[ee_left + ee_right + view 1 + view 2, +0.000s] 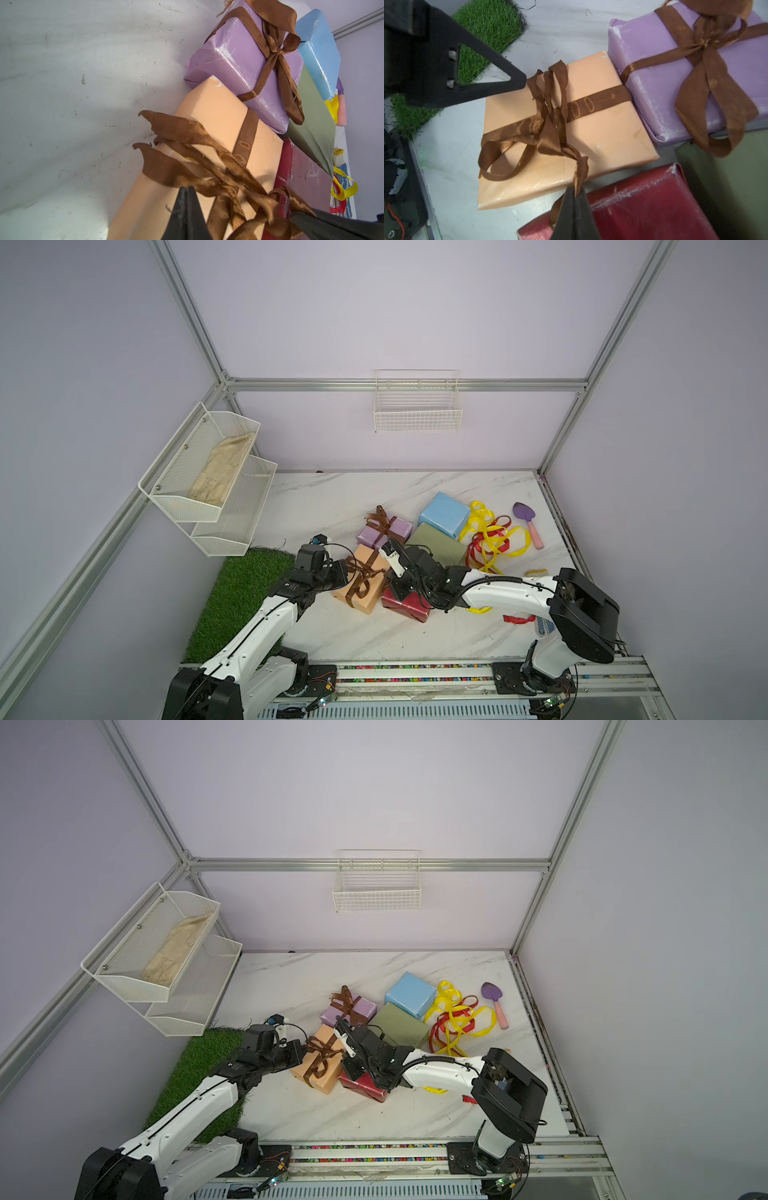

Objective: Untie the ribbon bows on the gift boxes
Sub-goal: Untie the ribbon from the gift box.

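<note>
A peach-orange gift box [602, 135] lies on the marble table with a brown ribbon bow [548, 133] half loosened on its lid. My left gripper [188, 188] is shut on one tail of that ribbon at the box's left edge; one of its fingers [508, 70] shows in the right wrist view. On the opposite side my right gripper [576, 192] is shut on another tail, over the dark red box [654, 203]. Behind, the lilac box [654, 52] carries a tied brown bow [704, 44]. The light blue box [444, 514] and the olive box [436, 545] bear no ribbon.
Loose yellow and red ribbons [494, 539] lie piled right of the boxes, beside a purple trowel [525, 516]. A grass mat [241, 593] covers the table's left front. White wire baskets hang on the back wall [417, 414] and left wall [208, 472]. A dotted glove [544, 624] lies under my right arm.
</note>
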Controlling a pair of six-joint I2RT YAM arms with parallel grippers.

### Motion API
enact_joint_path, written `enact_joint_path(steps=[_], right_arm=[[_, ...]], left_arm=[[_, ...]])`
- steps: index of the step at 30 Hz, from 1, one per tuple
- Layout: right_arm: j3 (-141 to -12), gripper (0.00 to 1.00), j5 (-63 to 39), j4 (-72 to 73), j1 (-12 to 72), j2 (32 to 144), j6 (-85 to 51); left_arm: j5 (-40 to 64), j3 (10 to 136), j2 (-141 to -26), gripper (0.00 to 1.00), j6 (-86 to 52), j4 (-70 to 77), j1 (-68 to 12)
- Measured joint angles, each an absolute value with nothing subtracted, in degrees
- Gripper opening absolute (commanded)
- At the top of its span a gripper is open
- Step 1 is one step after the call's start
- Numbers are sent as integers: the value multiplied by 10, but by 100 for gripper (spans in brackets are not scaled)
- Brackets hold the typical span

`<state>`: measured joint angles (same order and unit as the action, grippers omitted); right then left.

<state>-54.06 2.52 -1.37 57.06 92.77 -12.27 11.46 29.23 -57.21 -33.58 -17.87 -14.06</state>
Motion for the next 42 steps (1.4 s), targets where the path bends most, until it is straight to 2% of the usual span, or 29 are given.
enact_joint_path(steps=[7,11,14,21,27,42], right_arm=[[-541,27,32,-40,571,927,-122],[-545,47,32,-70,571,916,-98],[-555,55,31,-93,570,906,-65],[-618,56,-14,-121,549,914,4],[-681,46,-73,-132,514,961,42],[-709,38,-201,-186,478,1041,57]], left_arm=[[116,291,-588,0,-338,-173,-145],[120,291,-588,0,-339,-172,-150],[131,291,-584,0,-339,-173,-155],[144,291,-572,0,-336,-178,-187],[133,291,-573,0,-334,-194,-206],[115,291,-574,0,-334,-207,-208]])
